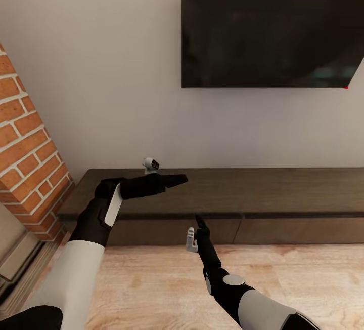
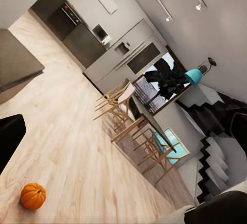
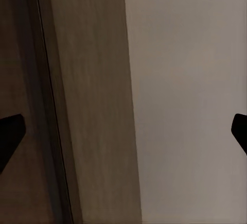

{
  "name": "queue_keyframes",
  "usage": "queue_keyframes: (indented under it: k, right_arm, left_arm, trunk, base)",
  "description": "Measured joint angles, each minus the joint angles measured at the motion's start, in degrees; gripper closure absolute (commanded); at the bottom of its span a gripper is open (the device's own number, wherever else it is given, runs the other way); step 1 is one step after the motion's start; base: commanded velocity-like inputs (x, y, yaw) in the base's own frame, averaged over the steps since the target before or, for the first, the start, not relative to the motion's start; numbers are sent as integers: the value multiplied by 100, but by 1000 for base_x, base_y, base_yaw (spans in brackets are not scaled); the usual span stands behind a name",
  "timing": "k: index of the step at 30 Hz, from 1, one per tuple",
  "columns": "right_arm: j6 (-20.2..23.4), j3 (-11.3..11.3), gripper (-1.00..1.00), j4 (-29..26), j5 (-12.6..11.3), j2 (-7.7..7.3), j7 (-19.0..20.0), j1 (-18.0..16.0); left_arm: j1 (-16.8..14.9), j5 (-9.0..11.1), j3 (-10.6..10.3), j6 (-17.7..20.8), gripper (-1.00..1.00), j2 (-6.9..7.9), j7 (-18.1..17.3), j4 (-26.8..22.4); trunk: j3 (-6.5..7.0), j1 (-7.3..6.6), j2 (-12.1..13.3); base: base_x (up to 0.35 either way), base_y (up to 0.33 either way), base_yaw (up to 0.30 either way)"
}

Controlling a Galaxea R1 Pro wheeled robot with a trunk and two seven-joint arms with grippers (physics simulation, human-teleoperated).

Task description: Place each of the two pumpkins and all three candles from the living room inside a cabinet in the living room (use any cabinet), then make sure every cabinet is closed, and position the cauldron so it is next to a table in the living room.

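You are facing the shut cabinet (image 1: 222,203); right gripper (image 1: 200,218) jaws are spread, left gripper (image 1: 179,179) unclear; pumpkin (image 2: 33,195) is looking rigid, light: grip its ribbed sides.

Even, soft light throughout the head view; no hard shadows on the wall (image 1: 101,67). The television (image 1: 273,26) is near black with a faint teal sheen at its lower corner. A dim band of shade runs under the cabinet (image 1: 283,188) top's lip. Left wrist view bright, ceiling spotlights (image 2: 198,6) glaring white; the pumpkin (image 2: 33,195) casts little shadow. Right wrist view dim, soft, low in contrast.
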Motion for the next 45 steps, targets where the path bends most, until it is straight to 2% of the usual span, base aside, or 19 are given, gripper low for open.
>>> queue_keyframes:
  k: [8, 11, 12, 13, 16, 45]
  right_arm:
    - [135, -55, -100, -42, -20, 0, -256, -61]
    - [153, -355, -100, 1, -25, 0, -305, -194]
    - [156, -501, -100, 15, -23, 0, -311, -230]
    - [151, -753, -100, 33, -21, 0, -312, -275]
    - [145, -911, -100, 49, -12, 0, -313, -299]
    - [78, -959, -100, 195, 27, 0, -269, -299]
  left_arm:
    - [0, 0, -8, 0, -100, -11, 2, 0]
    - [0, 0, -9, 0, -100, -13, 3, 0]
    - [0, 0, -9, 0, -100, -14, 3, 0]
    - [0, 0, -9, 0, -100, -14, 3, 0]
    - [0, 0, -9, 0, -100, -14, 4, 0]
    - [0, 0, -1, 18, -100, -8, 5, 13]
  trunk:
    - [-143, 176, -321]
    - [-197, 242, -441]
    - [-215, 264, -481]
    - [-233, 286, -521]
    - [-287, 351, -642]
    - [-808, 988, -1805]
  base:
    - [0, 0, 0]
    - [0, 0, 0]
    - [0, 0, 0]
    - [0, 0, 0]
    - [0, 0, 0]
    - [0, 0, 0]
